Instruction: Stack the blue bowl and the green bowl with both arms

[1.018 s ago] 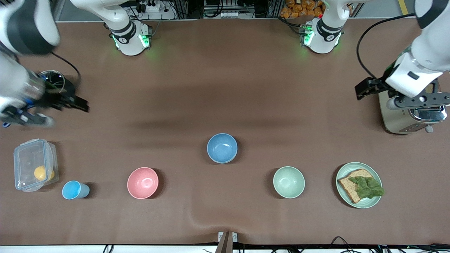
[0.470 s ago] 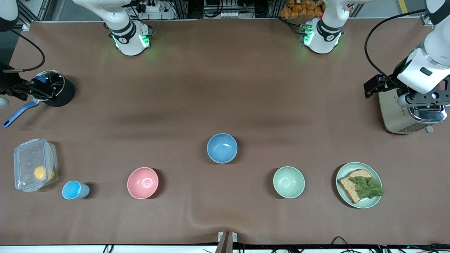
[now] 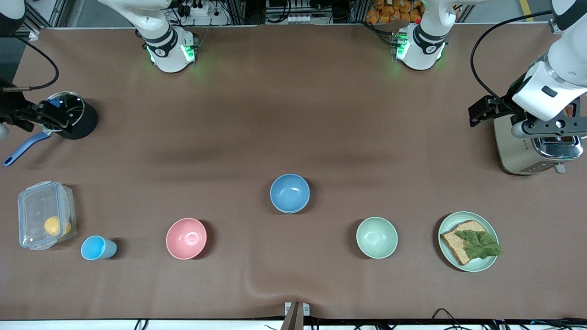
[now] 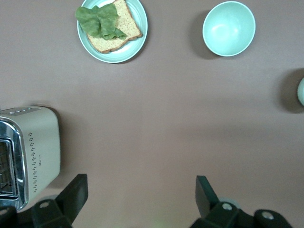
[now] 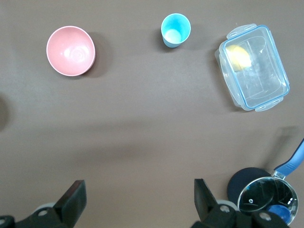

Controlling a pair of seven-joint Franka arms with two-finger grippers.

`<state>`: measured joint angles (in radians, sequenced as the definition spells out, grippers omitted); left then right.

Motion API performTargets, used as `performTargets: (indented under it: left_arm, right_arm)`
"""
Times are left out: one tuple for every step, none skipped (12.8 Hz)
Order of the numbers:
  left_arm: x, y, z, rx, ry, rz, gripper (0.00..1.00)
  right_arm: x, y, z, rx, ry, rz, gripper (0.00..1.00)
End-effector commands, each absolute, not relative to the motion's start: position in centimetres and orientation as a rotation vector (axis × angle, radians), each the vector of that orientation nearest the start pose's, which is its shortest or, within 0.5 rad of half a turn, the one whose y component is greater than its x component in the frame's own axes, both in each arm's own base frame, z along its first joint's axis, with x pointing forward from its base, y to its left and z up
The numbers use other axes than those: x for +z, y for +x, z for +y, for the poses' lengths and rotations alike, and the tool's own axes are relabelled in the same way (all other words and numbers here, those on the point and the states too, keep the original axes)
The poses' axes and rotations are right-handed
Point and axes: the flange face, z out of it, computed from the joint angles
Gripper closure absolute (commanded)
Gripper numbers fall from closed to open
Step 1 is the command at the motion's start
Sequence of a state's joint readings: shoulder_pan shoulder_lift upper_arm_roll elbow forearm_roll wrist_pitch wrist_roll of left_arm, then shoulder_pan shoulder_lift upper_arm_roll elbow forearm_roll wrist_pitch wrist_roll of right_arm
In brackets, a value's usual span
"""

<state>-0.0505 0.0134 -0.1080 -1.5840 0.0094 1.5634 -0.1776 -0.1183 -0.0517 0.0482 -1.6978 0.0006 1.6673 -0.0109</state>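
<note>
The round, matte blue bowl [image 3: 290,193] stands upright and open near the middle of the brown-covered table [image 3: 293,114], and the round, pale green bowl [image 3: 377,237] stands upright too, nearer the front camera and toward the left arm's end, well apart from the blue one, so the two are not stacked as things lie now. Both look like light, stiff, thin-walled plastic or melamine dishes with smooth curved sides; I judge they would slide on the cloth if pushed and could slip from a loose pinch, yet they seem unlikely to crack. The sensible hold, I think, is across the rim, one finger inside and one outside the wall, since the rounded belly offers no flat face. The left gripper [image 4: 141,190] hangs over the beige toaster [image 3: 534,149] at the left arm's end, its fingers spread wide with nothing between them. The right gripper [image 5: 140,192] hangs over the black pot with a blue handle [image 3: 69,117] at the right arm's end, its fingers likewise wide apart and bare. Both are well apart from the bowls. Being much alike in size, one bowl should nest in the other if lowered level and centred.
</note>
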Motion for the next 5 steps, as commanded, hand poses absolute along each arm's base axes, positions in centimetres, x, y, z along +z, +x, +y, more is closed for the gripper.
performTargets:
  left_arm:
    - [63.7,54.2,-7.9,-0.007,-3.171,-0.05,0.0]
    - [64.2,54.3,-7.6,0.01,-3.173,-0.058,0.0]
    - [64.5,54.2,-7.1,0.012,-3.173,-0.07,0.0]
    - [64.4,54.3,-6.8,0.015,-3.173,-0.075,0.0]
    - [64.3,54.3,-6.8,0.017,-3.173,-0.07,0.0]
  right_arm:
    - [61.3,54.3,-4.0,-0.038,-3.145,0.118,0.0]
    - [61.6,54.3,-3.9,-0.038,-3.145,0.113,0.0]
    - [62.0,53.9,-4.0,0.002,-3.144,0.128,0.0]
    - [62.2,53.7,-3.7,0.027,-3.143,0.145,0.0]
    - [62.4,53.6,-3.4,0.024,-3.142,0.181,0.0]
